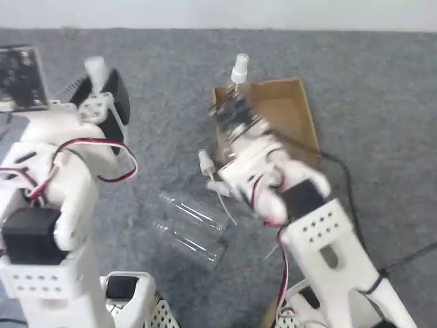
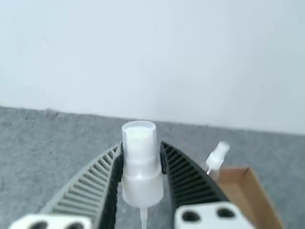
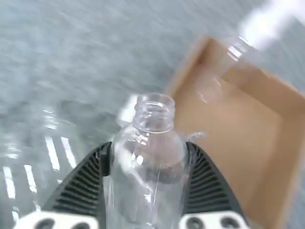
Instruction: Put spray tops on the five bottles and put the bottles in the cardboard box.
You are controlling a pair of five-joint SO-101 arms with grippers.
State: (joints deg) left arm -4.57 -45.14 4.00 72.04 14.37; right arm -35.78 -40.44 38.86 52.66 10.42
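My left gripper (image 2: 139,151) is shut on a white spray top (image 2: 139,164), held upright with its tube hanging down; in the high view this gripper (image 1: 99,78) is raised at the far left. My right gripper (image 3: 147,155) is shut on a clear bottle (image 3: 151,143) with an open neck, beside the cardboard box (image 3: 248,129). In the high view the right gripper (image 1: 233,115) hovers at the near left side of the box (image 1: 293,113). A capped bottle (image 1: 239,70) stands at the box's far corner. Two clear bottles (image 1: 192,225) and loose spray tops (image 1: 208,171) lie on the carpet.
Grey carpet (image 1: 164,123) covers the floor up to a white wall. A black board (image 1: 20,75) sits at the far left. Red and black cables (image 1: 116,160) loop off the left arm, and a black cable (image 1: 348,184) trails right of the box.
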